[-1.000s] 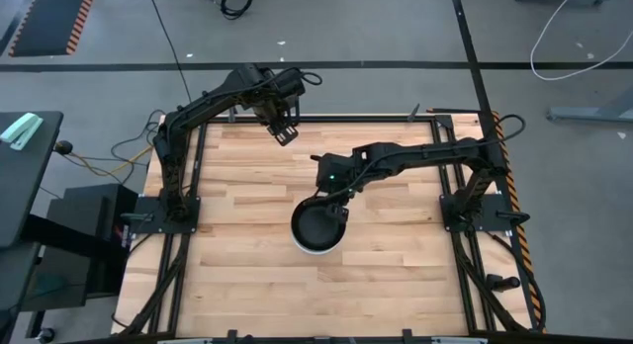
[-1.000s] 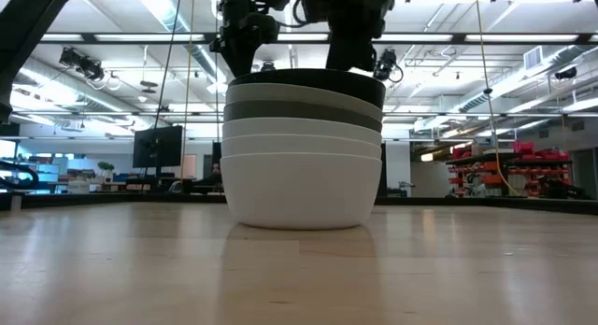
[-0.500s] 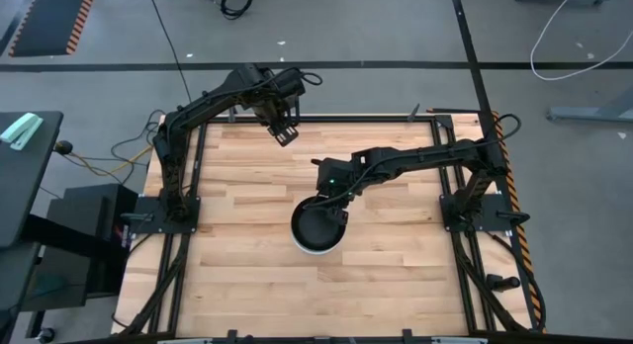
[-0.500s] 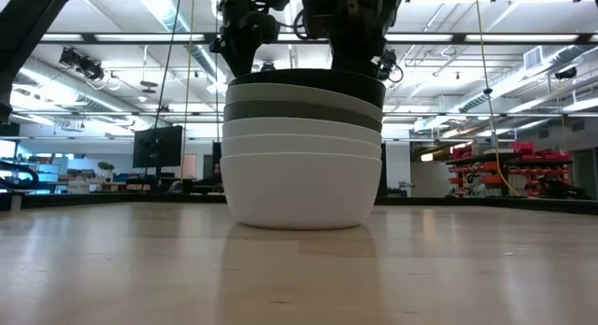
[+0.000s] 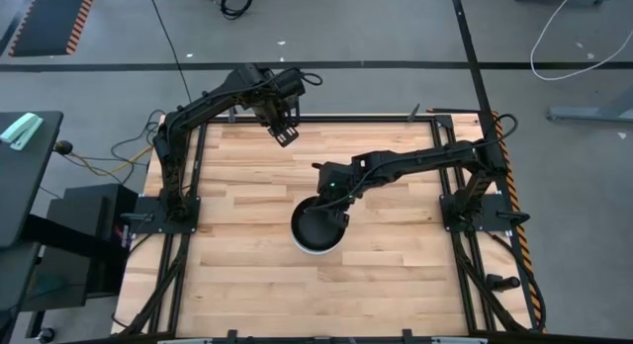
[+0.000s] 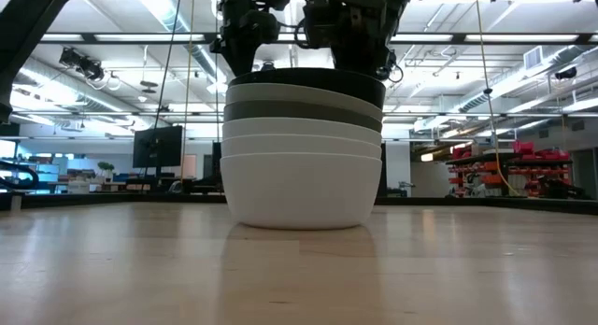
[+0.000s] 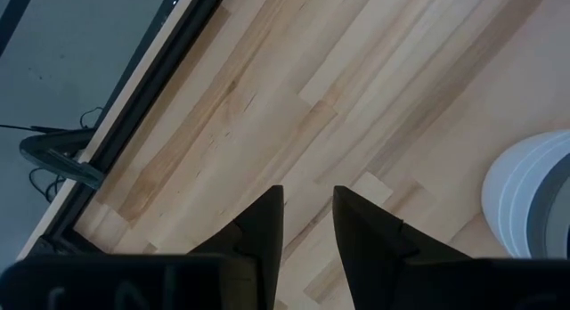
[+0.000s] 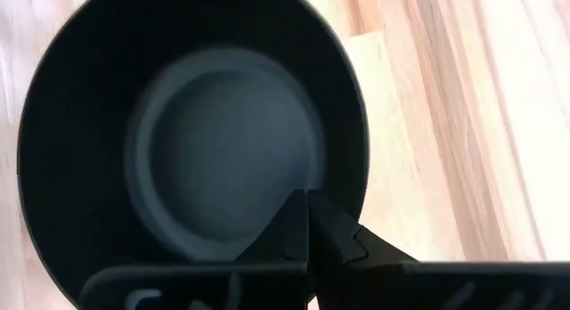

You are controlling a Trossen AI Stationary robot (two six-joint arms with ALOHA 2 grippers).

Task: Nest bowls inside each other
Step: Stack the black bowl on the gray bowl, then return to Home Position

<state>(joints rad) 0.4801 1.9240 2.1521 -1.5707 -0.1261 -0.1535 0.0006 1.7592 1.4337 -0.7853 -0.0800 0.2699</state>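
My table (image 5: 396, 275) is pale wood planks, seen from above, with my two dark arms reaching in from its left and right sides. Near the middle sits one stack of bowls (image 6: 302, 148), nested one inside another. From table height I count the layers from the bottom: white rims, then a dark grey band, a lighter grey band, and a black bowl (image 5: 316, 225) on top (the exact number of white ones is hard to tell from the side).

My right gripper (image 5: 334, 204) hangs just over the far edge of the stack, above the black bowl's rim. In its own wrist view the two fingers (image 8: 294, 230) meet tip to tip with nothing between them, pressed together, and the black bowl's round inside (image 8: 205, 159) fills the space beyond them.

My left gripper (image 5: 286, 134) waits well apart from the stack, raised over the far left part of the table. Its fingers (image 7: 263, 225) stand a little apart, a narrow gap between them, holding nothing. Past them I see bare planks, the table's dark edge rail (image 7: 142, 87), and the stack's white side (image 7: 525, 199) off at the margin.
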